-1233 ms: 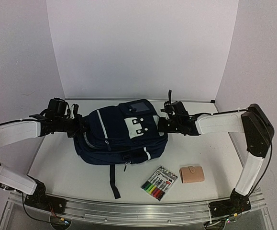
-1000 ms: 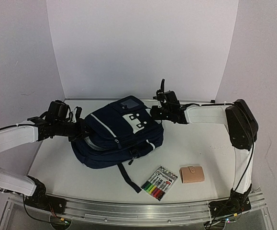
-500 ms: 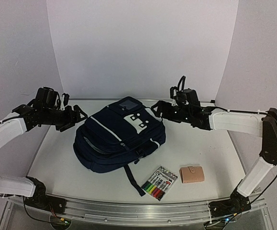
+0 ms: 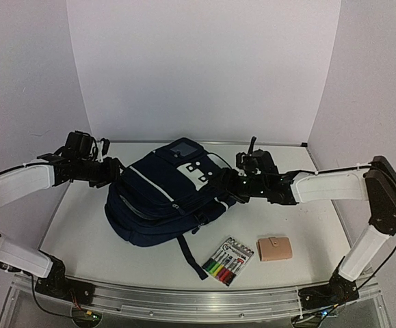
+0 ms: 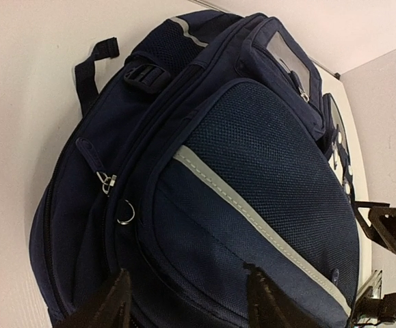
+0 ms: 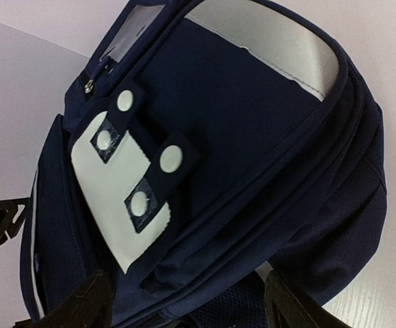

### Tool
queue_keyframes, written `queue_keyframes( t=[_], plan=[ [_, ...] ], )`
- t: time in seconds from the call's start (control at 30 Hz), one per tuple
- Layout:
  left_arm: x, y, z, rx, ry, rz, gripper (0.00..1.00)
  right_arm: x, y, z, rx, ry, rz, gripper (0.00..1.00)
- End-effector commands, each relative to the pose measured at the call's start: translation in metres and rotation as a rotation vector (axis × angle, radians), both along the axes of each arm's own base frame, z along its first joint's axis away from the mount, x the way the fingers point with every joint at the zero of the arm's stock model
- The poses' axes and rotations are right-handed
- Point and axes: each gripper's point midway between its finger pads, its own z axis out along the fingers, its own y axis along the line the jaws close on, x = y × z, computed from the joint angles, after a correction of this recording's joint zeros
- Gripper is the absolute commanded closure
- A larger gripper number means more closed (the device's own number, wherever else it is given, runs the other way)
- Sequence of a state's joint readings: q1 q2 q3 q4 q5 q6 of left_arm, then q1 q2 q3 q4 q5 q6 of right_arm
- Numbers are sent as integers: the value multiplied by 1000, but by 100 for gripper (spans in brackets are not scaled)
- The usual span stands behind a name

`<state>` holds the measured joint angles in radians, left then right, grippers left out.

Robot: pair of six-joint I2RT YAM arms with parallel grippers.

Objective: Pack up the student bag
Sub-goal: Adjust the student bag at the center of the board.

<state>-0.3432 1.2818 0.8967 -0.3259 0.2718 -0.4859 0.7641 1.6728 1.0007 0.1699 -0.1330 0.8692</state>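
Navy student bag (image 4: pixel 167 198) lies front face up on the table (image 4: pixel 307 219), directly between the two tools, with its long axis running slantwise from the left gripper (image 4: pixel 112 172) toward the far side of the right gripper (image 4: pixel 226 186). Both tools stand released and carry nothing. In the left wrist view the dark fingers (image 5: pixel 119 301) are spread apart with the mesh side panel just beyond them. In the right wrist view the fingers (image 6: pixel 88 304) are spread wider still, facing the bag's front corner below the grey patch (image 6: pixel 119 198). Whether either pair actually touches the fabric I cannot tell; both are at least just beside it. The coming move probably turns on the zip: the metal pulls (image 5: pixel 109 181) sit ahead of the left fingers and slightly off to one side, on the seam that runs lengthwise along the bag, so the left arm is the nearer one for opening it. The seams look closed from here, though the far end is hidden. The marker pack (image 4: pixel 228 260) and the tan wallet (image 4: pixel 275 248) lie nearer the table's front edge than the right gripper, toward its base, apart from the bag, so the right arm is better placed to fetch them. A loose strap (image 4: pixel 191 258) trails toward the markers and could snag.
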Motion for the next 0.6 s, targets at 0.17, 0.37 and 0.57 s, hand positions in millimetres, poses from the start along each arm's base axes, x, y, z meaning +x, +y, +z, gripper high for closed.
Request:
queue_keyframes(
  t=[0.17,0.37,0.57],
  plan=[
    [-26,-37,-32,-92,76,-104,53,24,28,-21,29,-4,22,47],
    [-55,-84,-28,-143,96,-201,53,54,28,-21,-48,-94,-27,50],
    [-81,-138,-20,-253,84,-290,53,104,4,2,-117,-224,-100,52]
  ],
)
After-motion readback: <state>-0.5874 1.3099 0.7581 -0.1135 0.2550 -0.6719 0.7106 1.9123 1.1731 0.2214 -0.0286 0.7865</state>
